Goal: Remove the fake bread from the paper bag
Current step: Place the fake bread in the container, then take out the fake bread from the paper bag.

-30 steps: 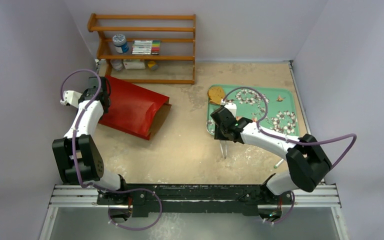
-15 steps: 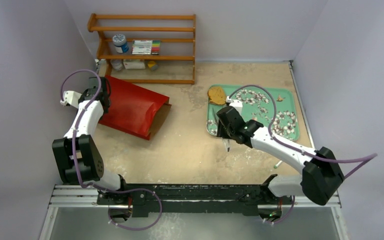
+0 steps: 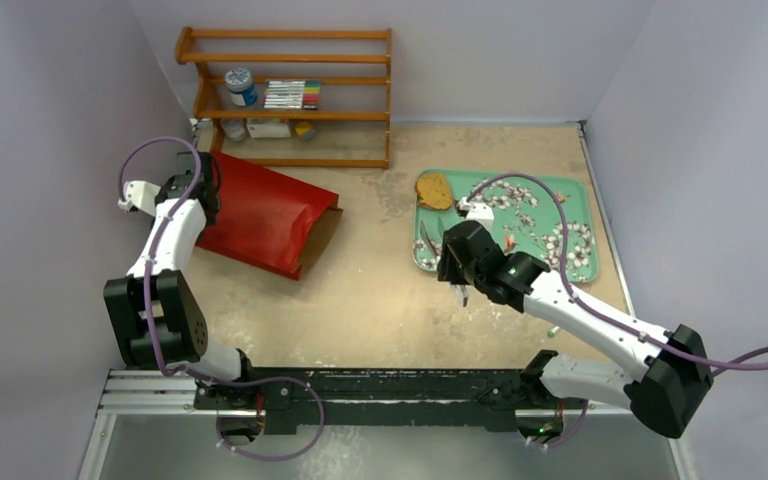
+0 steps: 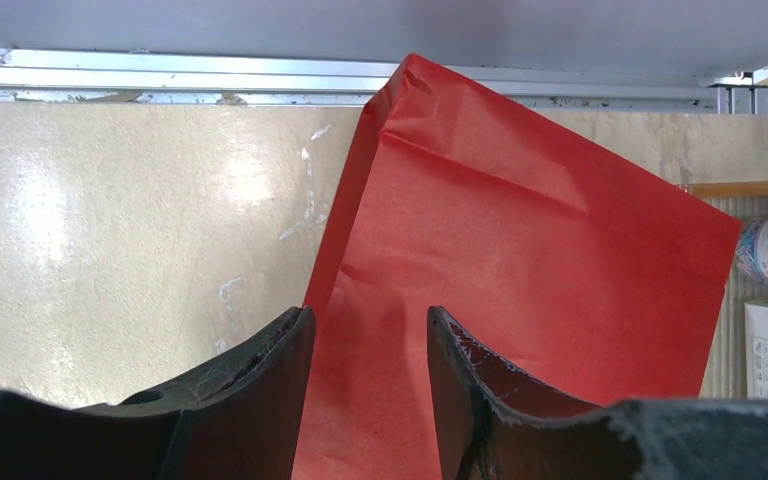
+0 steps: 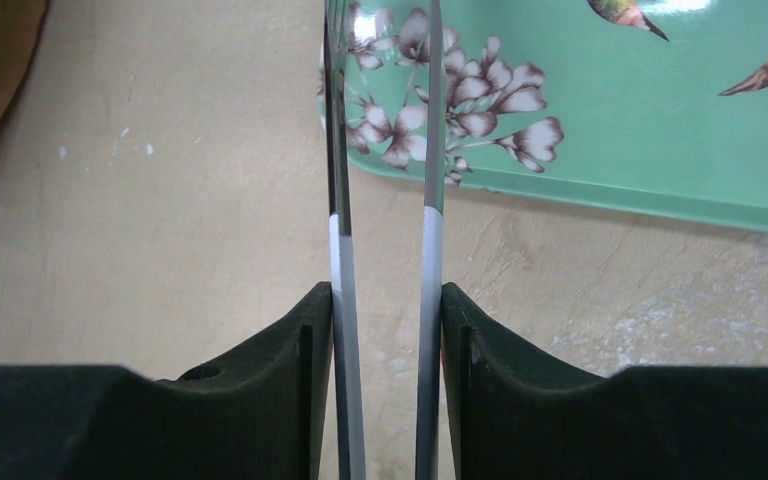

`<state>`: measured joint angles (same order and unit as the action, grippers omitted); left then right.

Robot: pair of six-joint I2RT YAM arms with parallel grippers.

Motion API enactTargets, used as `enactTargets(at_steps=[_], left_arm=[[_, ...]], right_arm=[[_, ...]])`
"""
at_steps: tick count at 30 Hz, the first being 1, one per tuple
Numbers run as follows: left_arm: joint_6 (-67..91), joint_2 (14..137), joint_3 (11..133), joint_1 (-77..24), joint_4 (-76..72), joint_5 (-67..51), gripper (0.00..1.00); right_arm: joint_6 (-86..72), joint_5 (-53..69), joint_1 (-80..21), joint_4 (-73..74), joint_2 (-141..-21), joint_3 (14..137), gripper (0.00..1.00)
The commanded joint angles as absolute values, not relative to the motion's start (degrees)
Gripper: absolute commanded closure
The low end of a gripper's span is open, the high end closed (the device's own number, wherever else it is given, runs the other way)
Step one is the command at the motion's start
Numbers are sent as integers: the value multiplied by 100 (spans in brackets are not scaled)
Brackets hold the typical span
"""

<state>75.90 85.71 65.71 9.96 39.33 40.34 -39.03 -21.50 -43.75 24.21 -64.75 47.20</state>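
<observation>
One round brown bread slice (image 3: 433,190) lies on the green flowered tray (image 5: 660,120), in the tray's far left corner. The tray sits on the right half of the bench (image 3: 380,300), toward the far edge and close to the right edge.

The paper bag (image 3: 260,212) lies on its side at the far left of the bench, well apart from the tray. Its closed end is toward the left edge and its open mouth is turned toward the middle of the bench, where a strip of the plain brown inside shows. Whatever it holds is hidden.

The left gripper (image 4: 368,330) is at the bag's closed end. In the left wrist view its two dark fingers stand part-way apart with red paper filling the gap between them. It holds nothing and hovers over the bag.

The right gripper (image 5: 385,300) hangs over the tray's near left corner, pinching a pair of metal tongs (image 5: 432,240). One thin arm lies flat against each finger, with a narrow gap between the two arms. The arms reach out over the tray's near rim and point toward the bread slice.

A wooden shelf (image 3: 285,95) stands at the far edge of the bench, just behind the bag. It carries a jar (image 3: 241,85), a row of markers (image 3: 292,94) and a small box (image 3: 268,128).
</observation>
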Motion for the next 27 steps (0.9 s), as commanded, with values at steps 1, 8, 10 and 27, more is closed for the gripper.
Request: enactTargets(at_steps=[1,8,10,27], left_arm=[[7682,8582,6919,990,4039,4298,54],[7632,8804,7277,1068,4266,4398,54],[7648,8884,7384,1109,4382,4418,53],[7739,9182,7718,1581,4814,4575,51]], right_arm=[[-3870,-2273,-4680,2372,-6184,4830,58],[-3344,-1852,-5120,1619,-6365,5097,57],[-3121,-1573,-5133,1236,-6537,5089,57],[-1933,-140,-5150,-731,-8501,6017,56]])
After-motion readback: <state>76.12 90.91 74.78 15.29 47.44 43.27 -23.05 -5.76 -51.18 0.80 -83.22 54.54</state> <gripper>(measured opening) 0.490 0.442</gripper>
